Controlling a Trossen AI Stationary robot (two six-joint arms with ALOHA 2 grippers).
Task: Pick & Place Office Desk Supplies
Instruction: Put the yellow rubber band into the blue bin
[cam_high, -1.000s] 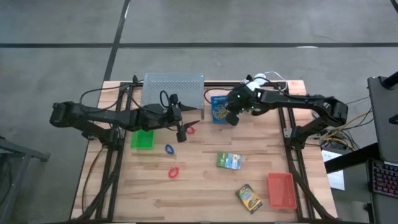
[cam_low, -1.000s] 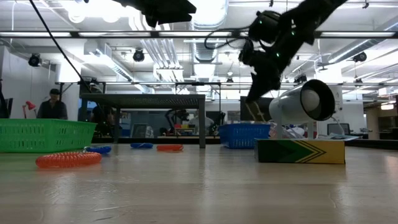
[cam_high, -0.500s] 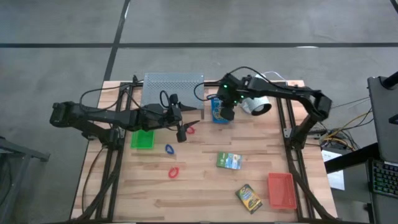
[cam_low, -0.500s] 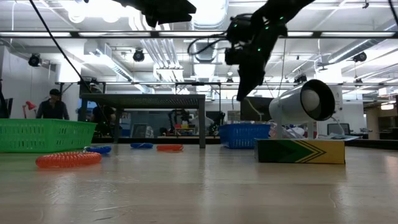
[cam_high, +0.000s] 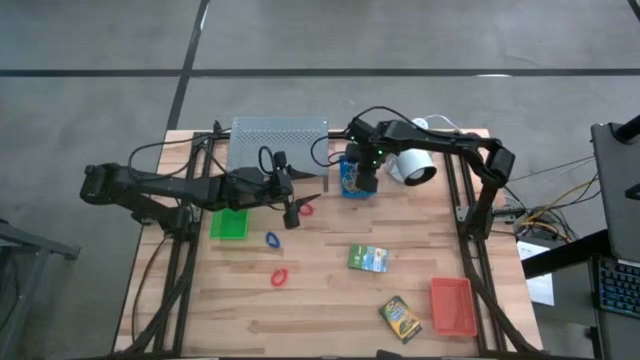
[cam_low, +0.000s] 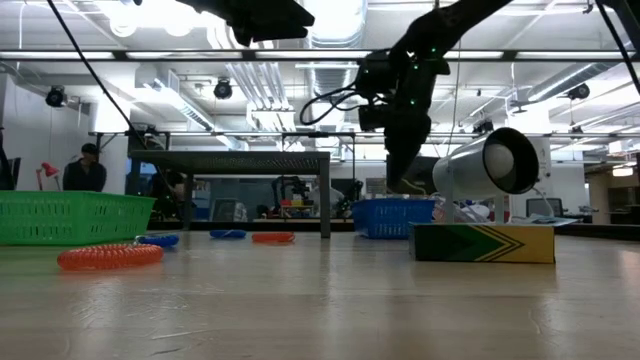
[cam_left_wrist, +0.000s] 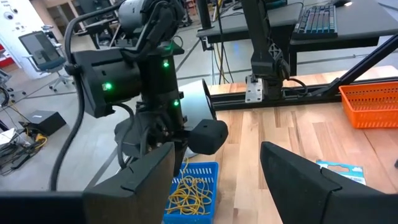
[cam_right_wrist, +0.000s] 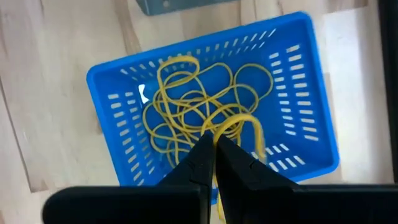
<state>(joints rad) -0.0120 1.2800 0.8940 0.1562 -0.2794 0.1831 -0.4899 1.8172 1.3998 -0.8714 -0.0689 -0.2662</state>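
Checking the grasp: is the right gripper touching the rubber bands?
Touching. In the right wrist view the right gripper is pinched shut on a rubber bands loop above the blue tray.

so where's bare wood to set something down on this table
The near left corner, in front of the green tray and red loop, is bare. So is the strip between the card box and red-orange tray. The back is crowded: shelf, blue tray, lamp.

Overhead, table-level and two wrist views

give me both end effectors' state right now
Left end effector: open, holding nothing, above the table.
Right end effector: shut on a rubber band, over the blue tray.
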